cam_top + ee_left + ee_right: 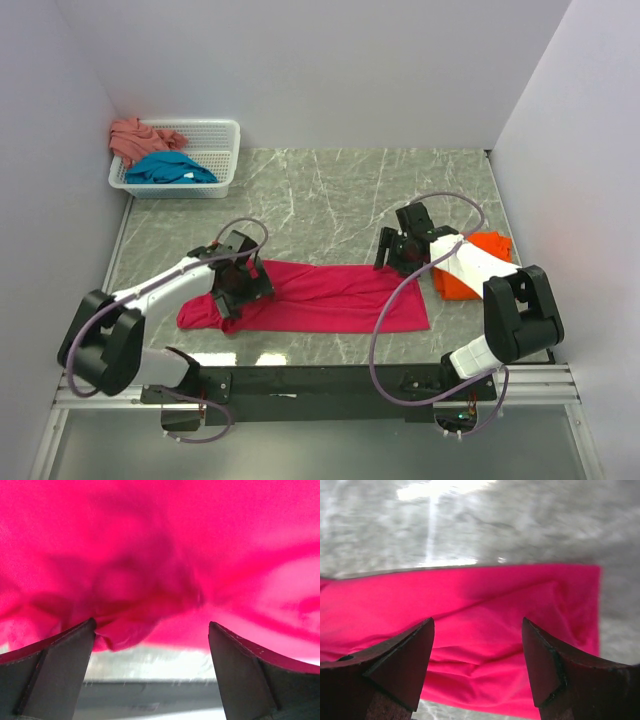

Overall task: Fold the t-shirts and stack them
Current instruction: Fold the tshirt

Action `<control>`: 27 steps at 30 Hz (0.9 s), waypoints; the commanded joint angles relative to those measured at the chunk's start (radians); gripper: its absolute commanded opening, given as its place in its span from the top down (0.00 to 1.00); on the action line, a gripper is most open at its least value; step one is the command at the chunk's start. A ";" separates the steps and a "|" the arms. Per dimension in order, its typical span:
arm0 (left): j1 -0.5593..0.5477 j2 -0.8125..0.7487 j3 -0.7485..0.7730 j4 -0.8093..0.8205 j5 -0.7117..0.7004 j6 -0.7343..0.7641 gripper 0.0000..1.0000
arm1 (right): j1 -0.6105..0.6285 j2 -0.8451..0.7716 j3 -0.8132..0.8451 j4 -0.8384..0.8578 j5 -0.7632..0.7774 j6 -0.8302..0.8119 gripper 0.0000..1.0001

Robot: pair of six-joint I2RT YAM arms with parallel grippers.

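A magenta-red t-shirt (330, 298) lies as a long folded band across the table's front. My left gripper (240, 288) hovers over its bunched left end, jaws wide open, with nothing held. In the left wrist view the open left gripper (151, 622) frames a rumpled fold of the magenta-red t-shirt (165, 555). My right gripper (393, 258) is open above the band's right end. In the right wrist view the right gripper (477, 621) straddles the flat magenta-red t-shirt (470, 605) without touching it. An orange t-shirt (478, 268) lies at the right, partly under the right arm.
A white mesh basket (222, 135) at the back left holds a salmon-pink t-shirt (135, 138) and a teal t-shirt (170, 168). White walls close in the left, back and right. Grey marbled table (330, 200) shows behind the shirt.
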 commanded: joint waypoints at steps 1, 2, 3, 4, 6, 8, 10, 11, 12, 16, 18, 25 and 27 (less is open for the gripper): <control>-0.044 -0.100 -0.019 -0.076 0.097 0.045 0.01 | 0.003 -0.018 0.005 -0.055 0.151 0.022 0.23; -0.053 -0.120 -0.017 -0.103 0.099 0.047 0.00 | 0.003 -0.022 0.007 -0.081 0.173 0.024 0.23; -0.063 -0.139 -0.005 -0.143 0.097 0.052 0.01 | 0.003 -0.033 0.002 -0.091 0.190 0.027 0.23; -0.072 -0.172 0.004 -0.159 0.097 0.058 0.01 | 0.001 -0.036 0.001 -0.100 0.205 0.039 0.22; -0.073 -0.194 0.045 -0.182 0.076 0.073 0.00 | 0.003 -0.045 -0.009 -0.120 0.245 0.050 0.22; -0.073 -0.200 0.084 -0.202 0.016 0.082 0.01 | 0.003 -0.045 -0.013 -0.124 0.274 0.057 0.22; -0.070 -0.173 0.140 -0.206 -0.059 0.085 0.01 | 0.003 -0.038 -0.003 -0.131 0.283 0.057 0.22; -0.067 -0.157 0.160 -0.208 -0.085 0.085 0.01 | 0.003 -0.033 0.016 -0.132 0.285 0.057 0.22; -0.061 -0.140 0.192 -0.208 -0.105 0.090 0.01 | 0.005 -0.027 0.022 -0.129 0.280 0.057 0.22; 0.054 -0.039 0.234 -0.206 -0.199 0.099 0.01 | 0.008 0.016 0.062 -0.140 0.309 0.059 0.22; 0.109 -0.022 0.204 -0.102 -0.173 0.121 0.01 | 0.009 0.048 0.080 -0.140 0.305 0.059 0.22; 0.299 0.172 0.193 0.133 -0.030 0.165 0.01 | 0.018 0.111 0.106 -0.149 0.343 0.079 0.22; 0.309 0.234 0.206 0.144 -0.030 0.167 0.01 | 0.018 0.101 0.083 -0.169 0.362 0.088 0.22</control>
